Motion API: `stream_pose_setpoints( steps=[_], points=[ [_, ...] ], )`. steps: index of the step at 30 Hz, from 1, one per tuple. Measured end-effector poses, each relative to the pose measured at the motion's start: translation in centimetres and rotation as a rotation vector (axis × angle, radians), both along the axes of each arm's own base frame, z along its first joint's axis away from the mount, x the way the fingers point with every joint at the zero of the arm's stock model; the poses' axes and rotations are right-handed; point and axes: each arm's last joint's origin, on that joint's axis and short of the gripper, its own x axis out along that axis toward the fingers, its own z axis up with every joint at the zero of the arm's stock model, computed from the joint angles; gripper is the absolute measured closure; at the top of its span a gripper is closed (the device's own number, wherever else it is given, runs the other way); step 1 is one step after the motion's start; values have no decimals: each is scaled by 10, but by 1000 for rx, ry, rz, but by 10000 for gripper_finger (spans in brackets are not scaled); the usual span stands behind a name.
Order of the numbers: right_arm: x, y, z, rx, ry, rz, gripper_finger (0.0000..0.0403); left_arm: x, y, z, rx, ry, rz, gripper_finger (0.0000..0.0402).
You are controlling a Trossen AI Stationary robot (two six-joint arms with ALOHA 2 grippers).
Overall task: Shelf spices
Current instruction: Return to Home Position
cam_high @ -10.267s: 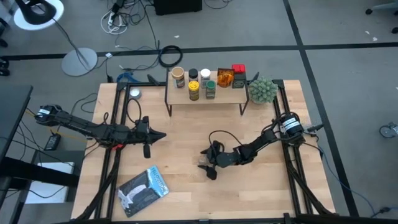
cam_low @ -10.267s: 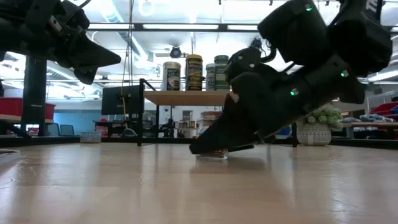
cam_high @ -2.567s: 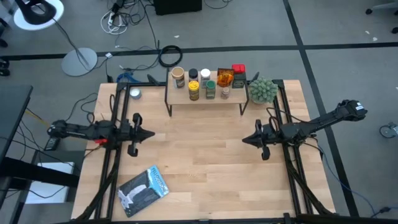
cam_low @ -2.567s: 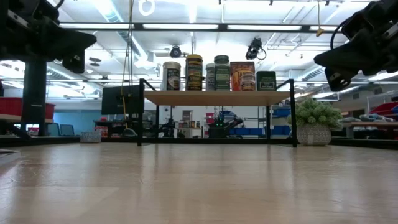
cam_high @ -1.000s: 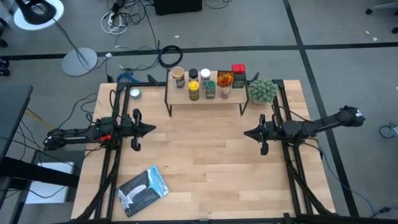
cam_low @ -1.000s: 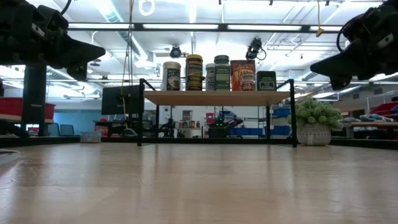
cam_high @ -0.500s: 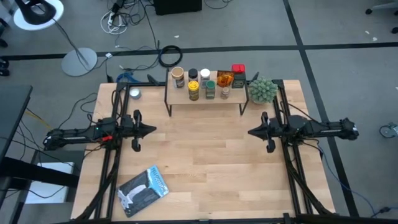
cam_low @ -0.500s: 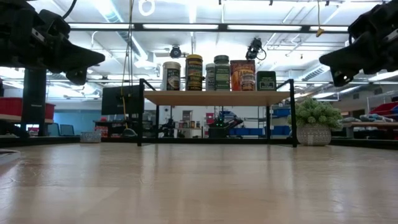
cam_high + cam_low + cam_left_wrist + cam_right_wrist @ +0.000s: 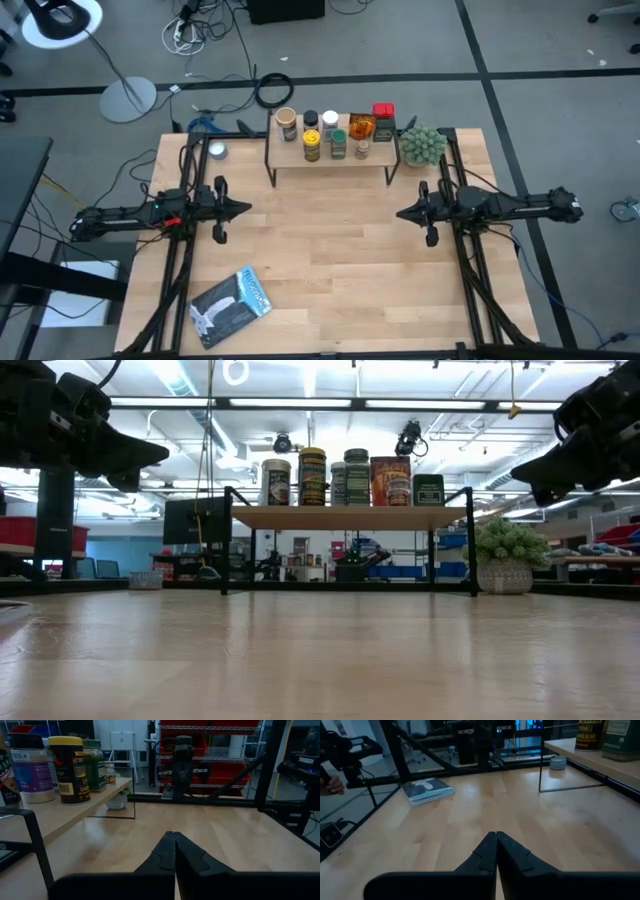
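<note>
step: homing both arms; shelving looks done, judging by the bare boards.
spices (image 9: 334,131): clustered on the top board of the shelf (image 9: 345,166), upright, in roughly two rows; the low view shows the jars (image 9: 345,477) standing level. None lies on the bench (image 9: 330,270).
shelf spot: far edge of bench, centred between the arms.
left arm (image 9: 150,212): stretched low along the left side, tip pointing toward the bench middle, well apart from the shelf.
left jaws: pressed together, nothing between them (own wrist view shows the fingertips (image 9: 170,837) meeting).
right arm (image 9: 510,205): mirrored on the right side, tip pointing inward, near the plant (image 9: 422,145) but not touching it.
right jaws: closed too, empty (fingertips (image 9: 492,839) meet in the right wrist view).
other: silver-blue pouch (image 9: 232,303) flat at the near-left; a small round silvery item (image 9: 217,150) by the far-left corner, can't tell what it is.
how to do it well: likely fold both arms straight back, jaws kept closed and lifted off the wood; no sideways swing toward the shelf legs or the plant.
risk: low; right elbow passing the plant, cables along the side rails.
progress: probably the last step.
</note>
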Motion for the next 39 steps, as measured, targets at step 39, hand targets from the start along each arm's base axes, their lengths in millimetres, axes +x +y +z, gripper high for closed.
stream_pose_setpoints(
  steps=[39],
  points=[
    [23,2,-33,-2,357,21,392,0,0,1,50,-8,2,400]
  ],
)
